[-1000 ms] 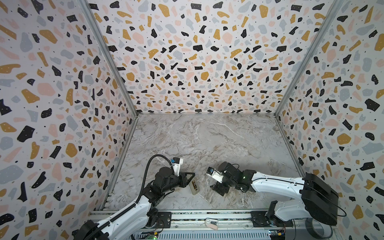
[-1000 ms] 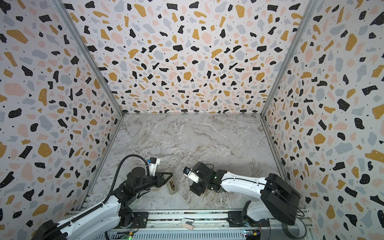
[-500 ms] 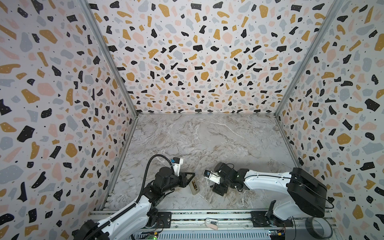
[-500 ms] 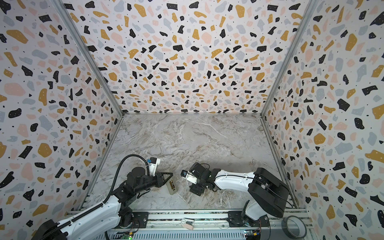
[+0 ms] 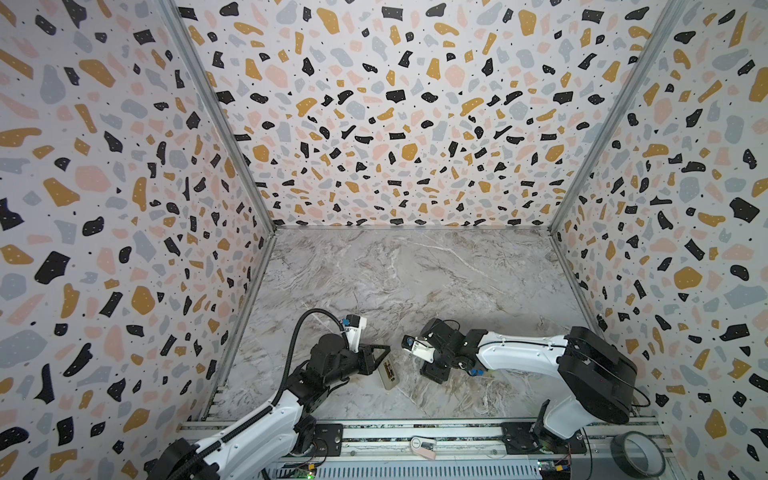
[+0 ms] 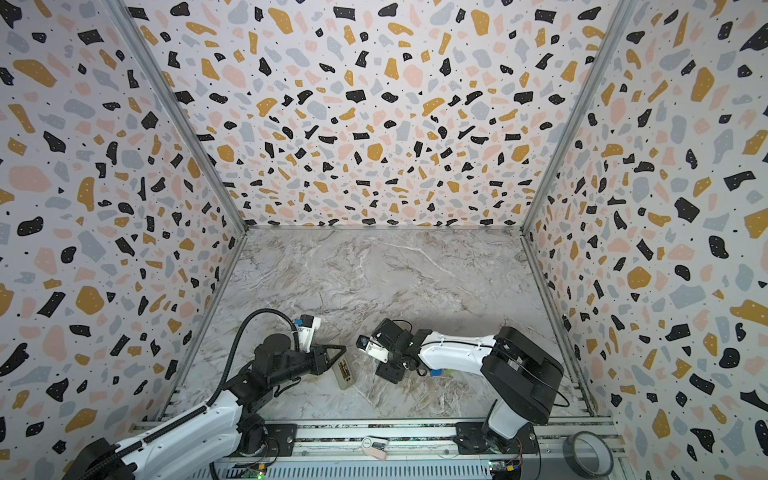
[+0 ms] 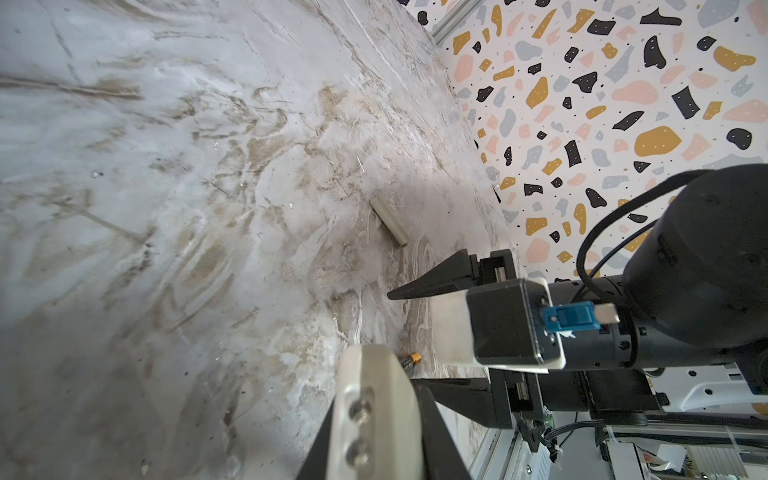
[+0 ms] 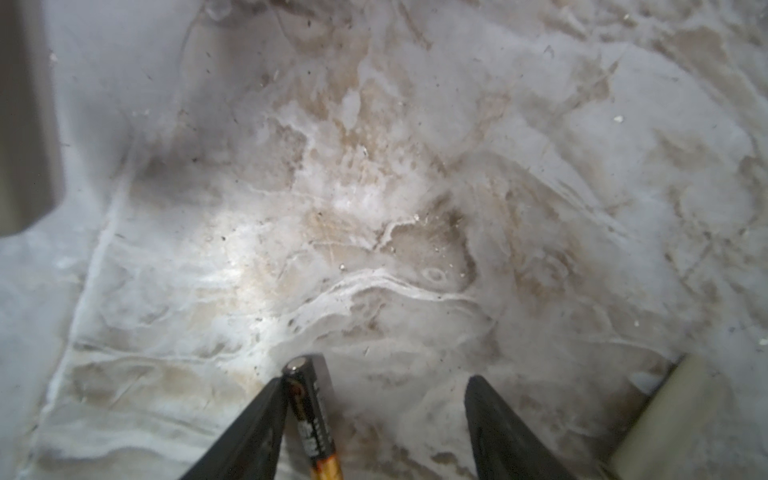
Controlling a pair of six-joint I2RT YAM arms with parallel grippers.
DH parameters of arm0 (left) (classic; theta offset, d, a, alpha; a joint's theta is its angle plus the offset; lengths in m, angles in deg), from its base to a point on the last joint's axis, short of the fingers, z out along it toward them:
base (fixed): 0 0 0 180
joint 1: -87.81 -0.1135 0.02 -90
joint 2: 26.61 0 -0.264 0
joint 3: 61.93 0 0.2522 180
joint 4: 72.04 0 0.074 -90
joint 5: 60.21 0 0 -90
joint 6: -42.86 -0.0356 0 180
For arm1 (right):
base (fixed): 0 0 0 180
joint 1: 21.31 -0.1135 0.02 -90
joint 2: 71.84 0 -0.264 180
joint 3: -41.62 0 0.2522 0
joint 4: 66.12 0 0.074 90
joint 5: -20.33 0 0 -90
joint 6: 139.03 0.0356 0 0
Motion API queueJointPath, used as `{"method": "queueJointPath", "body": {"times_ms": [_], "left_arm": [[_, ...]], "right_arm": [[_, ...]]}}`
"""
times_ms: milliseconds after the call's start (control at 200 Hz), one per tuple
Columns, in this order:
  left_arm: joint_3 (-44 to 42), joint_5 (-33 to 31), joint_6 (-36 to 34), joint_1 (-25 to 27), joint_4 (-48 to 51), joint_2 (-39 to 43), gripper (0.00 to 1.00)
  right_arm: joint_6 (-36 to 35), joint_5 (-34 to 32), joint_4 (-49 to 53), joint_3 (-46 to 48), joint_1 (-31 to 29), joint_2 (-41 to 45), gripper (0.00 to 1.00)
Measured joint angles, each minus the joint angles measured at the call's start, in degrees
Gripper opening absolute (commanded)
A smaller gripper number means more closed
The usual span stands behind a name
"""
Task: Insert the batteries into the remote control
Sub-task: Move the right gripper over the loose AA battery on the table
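Note:
The white remote control [image 5: 387,370] lies near the front of the marble floor, with my left gripper [image 5: 380,358] shut on its far end. A dark and gold strip shows in its upturned recess. In the left wrist view the remote control [image 7: 372,411] is seen edge-on between the jaws. My right gripper [image 8: 376,380] points down at the floor just right of the remote, open, astride one of the batteries [image 8: 311,419]. That black, gold-ended cylinder lies flat and touches one finger [image 8: 253,428]; the opposite finger stands apart. The same battery [image 7: 410,360] peeks out beyond the remote.
A pale cylinder-like piece [image 7: 388,222] lies on the floor past my right gripper. A beige flat piece [image 8: 685,419] sits close beside the right jaws. Terrazzo walls close three sides. A tape roll [image 5: 636,454] and a small pink item [image 5: 422,444] rest on the front rail.
My right arm has folded in and shifted left, bringing its gripper down nearer the remote, and its jaws have narrowed. The left arm and the remote have not moved.

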State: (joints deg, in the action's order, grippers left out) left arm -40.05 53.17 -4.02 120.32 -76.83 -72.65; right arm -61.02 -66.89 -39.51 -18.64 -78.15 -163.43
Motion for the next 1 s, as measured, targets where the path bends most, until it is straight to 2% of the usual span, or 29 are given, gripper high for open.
{"method": "queueJointPath", "body": {"times_ms": [390,531,671,1001], "left_arm": [[0.0,0.0,-0.2,0.0,0.1,0.1,0.00],[0.0,-0.1,-0.5,0.0,0.6,0.3,0.00],[0.0,-0.3,-0.5,0.0,0.9,1.2,0.00],[0.0,-1.4,-0.8,0.0,1.3,1.5,0.00]], "right_arm": [[0.0,1.7,1.6,-0.8,0.2,-0.7,0.32],[0.1,2.5,1.9,-1.3,0.5,-1.2,0.24],[0.1,3.0,2.0,-2.1,1.1,-2.0,0.18],[1.1,2.6,1.7,-2.8,1.4,-2.6,0.13]]}}
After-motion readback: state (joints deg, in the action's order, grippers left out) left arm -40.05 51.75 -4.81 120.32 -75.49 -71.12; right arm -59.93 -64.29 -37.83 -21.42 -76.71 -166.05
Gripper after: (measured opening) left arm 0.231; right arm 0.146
